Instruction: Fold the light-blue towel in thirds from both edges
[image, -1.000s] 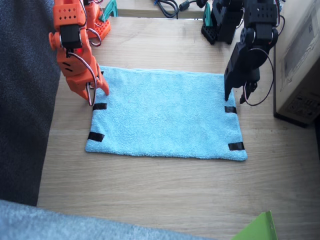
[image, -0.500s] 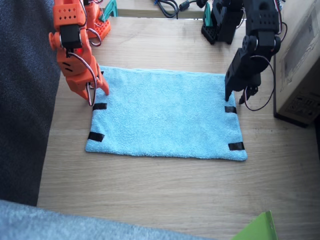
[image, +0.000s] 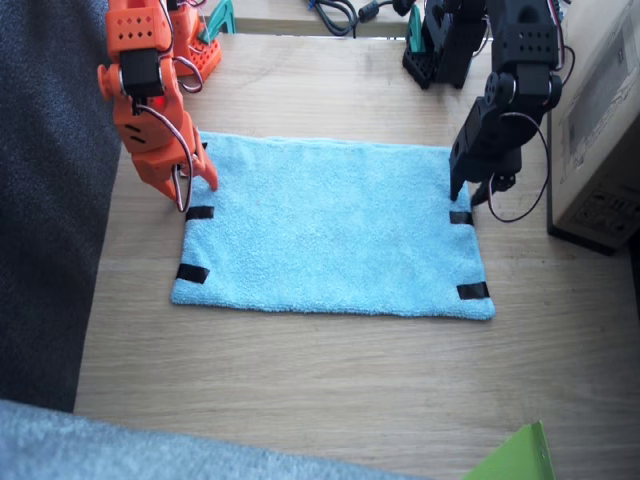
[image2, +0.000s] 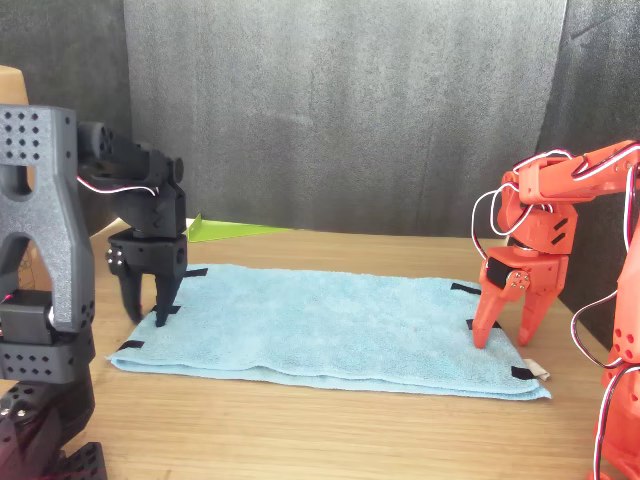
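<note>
The light-blue towel (image: 330, 225) lies flat on the wooden table, also seen in the front view (image2: 320, 330). Black tape strips mark one short edge (image: 199, 212) and the other short edge (image: 461, 218). A small white tag (image2: 540, 375) sticks out at one corner. My black left gripper (image: 468, 197) stands open, pointing down at the towel's short edge by the middle strip (image2: 145, 312). The orange right gripper (image: 197, 196) is open too, its tips low over the opposite short edge (image2: 505, 335). Neither holds any cloth.
A cardboard box (image: 600, 120) stands close beside the left arm. Dark grey-blue fabric (image: 50, 200) runs along the table's side by the right arm. A bright green sheet (image: 515, 460) pokes in at the front corner. Cables (image: 340, 12) lie at the back.
The left arm's wrist has shifted slightly while its gripper stays at the towel's edge. The right arm and the towel have not moved.
</note>
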